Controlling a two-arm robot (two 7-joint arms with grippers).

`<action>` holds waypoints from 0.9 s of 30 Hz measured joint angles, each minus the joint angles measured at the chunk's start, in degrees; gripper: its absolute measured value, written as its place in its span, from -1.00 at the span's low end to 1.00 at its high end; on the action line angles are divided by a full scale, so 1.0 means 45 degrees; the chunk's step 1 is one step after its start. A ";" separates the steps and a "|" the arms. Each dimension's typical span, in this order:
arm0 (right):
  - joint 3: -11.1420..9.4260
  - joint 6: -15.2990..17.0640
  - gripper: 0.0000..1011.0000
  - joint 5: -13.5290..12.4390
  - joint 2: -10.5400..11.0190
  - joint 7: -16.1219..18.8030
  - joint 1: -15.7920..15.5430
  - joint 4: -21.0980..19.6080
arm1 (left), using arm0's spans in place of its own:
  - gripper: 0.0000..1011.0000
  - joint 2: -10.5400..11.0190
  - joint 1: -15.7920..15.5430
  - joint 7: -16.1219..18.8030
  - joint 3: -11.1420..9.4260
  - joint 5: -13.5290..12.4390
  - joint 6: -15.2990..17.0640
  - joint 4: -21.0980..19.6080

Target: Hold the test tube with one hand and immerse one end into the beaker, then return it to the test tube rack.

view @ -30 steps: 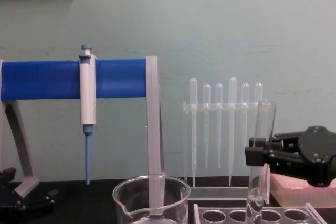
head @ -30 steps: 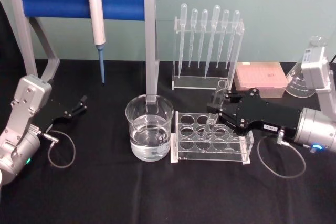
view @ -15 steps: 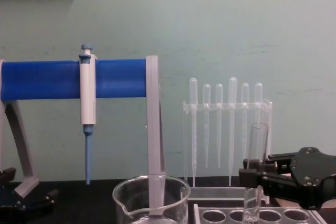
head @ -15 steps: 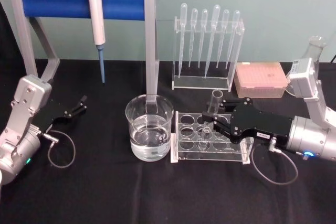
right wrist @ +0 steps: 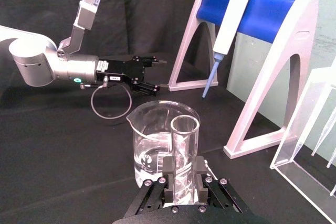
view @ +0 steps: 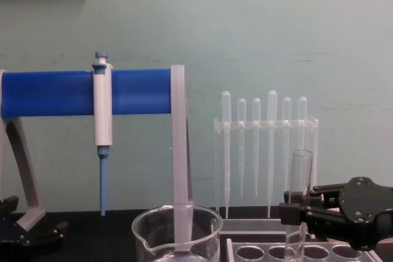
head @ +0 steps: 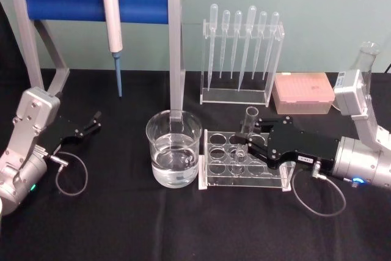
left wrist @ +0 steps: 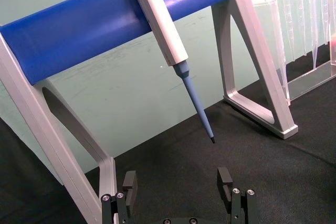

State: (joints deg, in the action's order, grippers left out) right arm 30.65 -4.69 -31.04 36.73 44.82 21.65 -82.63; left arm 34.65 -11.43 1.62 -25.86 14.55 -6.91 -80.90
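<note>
The right gripper (head: 252,140) is closed on the test tube (head: 246,131), which stands in the rack (head: 244,178) beside the beaker (head: 173,148). Letting go looks like what's left. The left gripper (head: 91,123) rests open on the tabletop (head: 183,224).

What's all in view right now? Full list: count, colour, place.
test tube: 1, clear, upright in the tube rack, gripped.
beaker: 1, clear, holds water, left of the rack.
tube rack: 1, clear, table centre.
pipettes: 6, clear, hanging in the rear stand.
pipettor: 1, white and blue, hanging on the blue bar stand.
tip box: 1, pink, rear right.
flask: 1, clear, far right.
table: 1, black cloth.
right gripper: black, shut on the test tube.
left gripper: black, open, parked at left.
</note>
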 joint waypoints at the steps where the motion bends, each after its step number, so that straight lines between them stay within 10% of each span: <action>1: -0.0002 0.0000 -0.52 -0.0002 0.0002 0.0000 0.0000 -0.0005 | 0.98 0.0000 0.0000 0.0000 0.0000 0.0000 -0.0001 0.0000; 8: -0.0011 0.0000 -0.44 -0.0012 0.0008 -0.0003 0.0000 -0.0029 | 0.98 0.0000 0.0000 0.0000 0.0000 0.0000 0.0000 0.0000; 27: -0.0319 -0.0290 0.75 -0.0052 0.0072 -0.0252 -0.0196 -0.0848 | 0.98 0.0000 0.0000 0.0000 0.0000 0.0000 -0.0001 0.0001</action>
State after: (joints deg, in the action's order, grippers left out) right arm 29.21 -5.99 -31.28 37.05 43.68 20.77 -86.45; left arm 34.64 -11.43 1.62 -25.86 14.55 -6.91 -80.90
